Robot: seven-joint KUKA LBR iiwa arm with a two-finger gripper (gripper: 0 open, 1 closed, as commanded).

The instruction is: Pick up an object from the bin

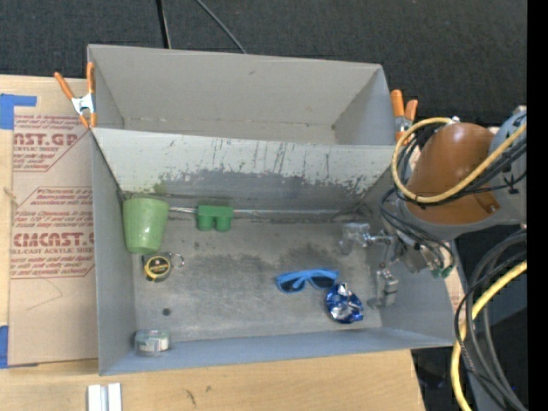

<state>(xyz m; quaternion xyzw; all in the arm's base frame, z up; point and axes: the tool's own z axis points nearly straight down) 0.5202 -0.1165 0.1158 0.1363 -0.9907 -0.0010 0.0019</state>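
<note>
My gripper [371, 260] is low at the right side of the bin, close to the right wall, open with nothing between its fingers. One fingertip [354, 234] shows toward the back and the other [387, 288] toward the front. A crumpled blue and white wrapper [343, 304] lies just left of the front fingertip, near the front right corner. A pair of blue sunglasses [306, 279] lies on the floor a little further left, apart from the fingers.
A light green cup [145, 223] lies on its side at the left wall, with a green block [214, 217] beside it at the back. A small yellow and black tape measure [157, 266] and a small grey thing [151, 342] lie at the front left.
</note>
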